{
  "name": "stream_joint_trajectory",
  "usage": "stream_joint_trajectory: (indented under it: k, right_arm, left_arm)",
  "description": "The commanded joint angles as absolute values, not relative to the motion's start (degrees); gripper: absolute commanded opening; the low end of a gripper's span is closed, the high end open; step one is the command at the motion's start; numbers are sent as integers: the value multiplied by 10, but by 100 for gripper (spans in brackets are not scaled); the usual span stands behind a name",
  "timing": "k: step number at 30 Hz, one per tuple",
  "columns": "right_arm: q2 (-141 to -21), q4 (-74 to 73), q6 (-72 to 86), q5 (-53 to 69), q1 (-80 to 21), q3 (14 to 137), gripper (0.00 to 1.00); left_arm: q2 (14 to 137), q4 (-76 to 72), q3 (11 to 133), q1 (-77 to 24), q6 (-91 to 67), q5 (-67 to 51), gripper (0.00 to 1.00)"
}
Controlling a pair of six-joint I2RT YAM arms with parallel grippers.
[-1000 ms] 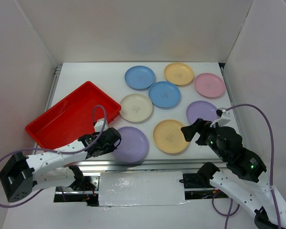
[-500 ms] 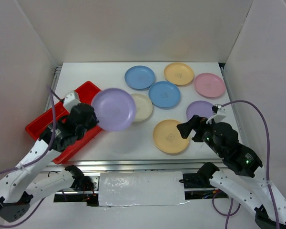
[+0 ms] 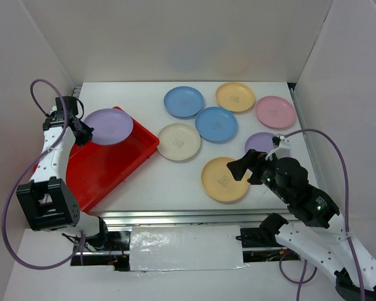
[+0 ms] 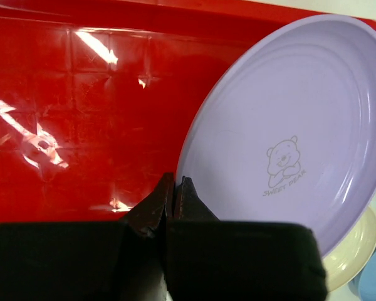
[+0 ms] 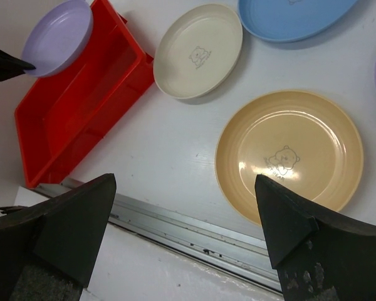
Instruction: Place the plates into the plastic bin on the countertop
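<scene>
My left gripper (image 3: 80, 130) is shut on the rim of a purple plate (image 3: 108, 126) and holds it over the far end of the red plastic bin (image 3: 116, 164). In the left wrist view the plate (image 4: 301, 138) hangs tilted above the bin floor (image 4: 81, 106). My right gripper (image 3: 241, 169) is open and empty, above the right rim of a yellow-orange plate (image 3: 222, 180), which also shows in the right wrist view (image 5: 291, 153). A cream plate (image 3: 179, 142), two blue plates (image 3: 183, 101) (image 3: 216, 123), another yellow-orange plate (image 3: 235, 96), a pink plate (image 3: 276, 111) and a second purple plate (image 3: 261, 144) lie on the countertop (image 3: 169, 182).
White walls close in the countertop on the left, back and right. A metal rail (image 3: 175, 216) runs along the front edge.
My left arm has lifted the purple plate from the front of the countertop and swung it left and back, over the red bin. My right gripper has crept left over the yellow-orange plate.
</scene>
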State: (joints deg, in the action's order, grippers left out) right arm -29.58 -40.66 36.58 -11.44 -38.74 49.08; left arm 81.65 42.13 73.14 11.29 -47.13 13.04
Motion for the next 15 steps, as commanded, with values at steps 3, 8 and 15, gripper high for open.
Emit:
stream_joint_trajectory:
  k: [3,8,15]
  right_arm:
    - [-291,-361,365,-107,-388,484,100]
    - [-300,-344,368,-92,-388,485,100]
    - [-300,-342,368,-87,-389,486,100]
  left_arm:
    - [836,372,726,150,-438,48,0]
    - [859,353,705,163,-444,26,5]
    - [863,373,711,153,-443,32,53]
